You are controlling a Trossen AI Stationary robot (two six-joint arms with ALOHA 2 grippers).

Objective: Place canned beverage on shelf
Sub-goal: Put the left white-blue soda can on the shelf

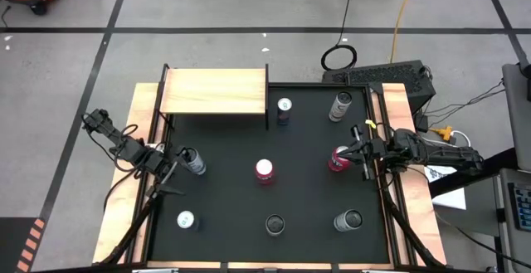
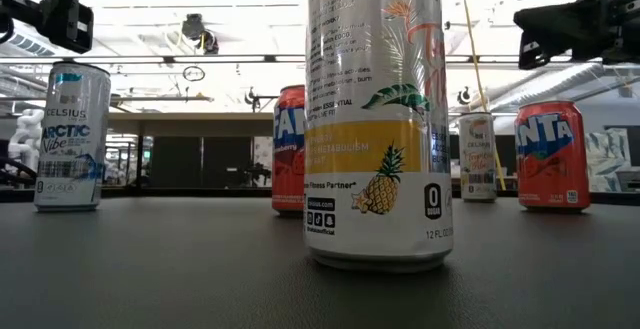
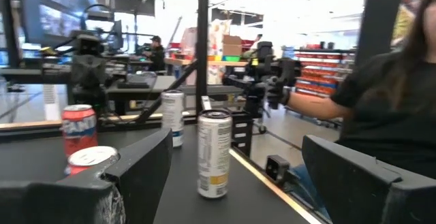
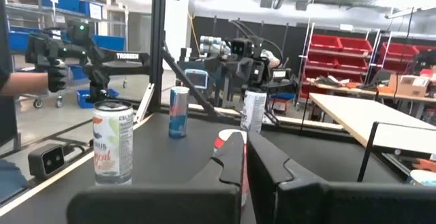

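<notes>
Two grippers are over the black mat [image 1: 249, 198]. The left gripper [image 1: 170, 170] is at the mat's left side with its fingers spread wide. It holds nothing. A silver can [image 1: 193, 162] stands just beside its tips, and it is hard to tell from above if they touch. The right gripper [image 1: 357, 148] is at the mat's right side with its fingers slightly open. It holds nothing too. A red can [image 1: 338, 158] stands right at its tips, low beside them.

The shelf [image 1: 214, 91] is the biggest thing. It sits at the far left corner of the mat, and nothing stands on it.

Eight cans stand upright on the mat. A blue can [image 1: 284, 110] is just beside the shelf's right end. A pale can [image 1: 340, 105] is farther right. A pink-topped can [image 1: 265, 171] is in the middle. Three more are along the near edge: a white one [image 1: 185, 221], a dark-topped one [image 1: 275, 224] and a grey one [image 1: 348, 220].

In the low view one tall can fills the middle and hides what is behind it. The grippers there are cut off at the top.
</notes>
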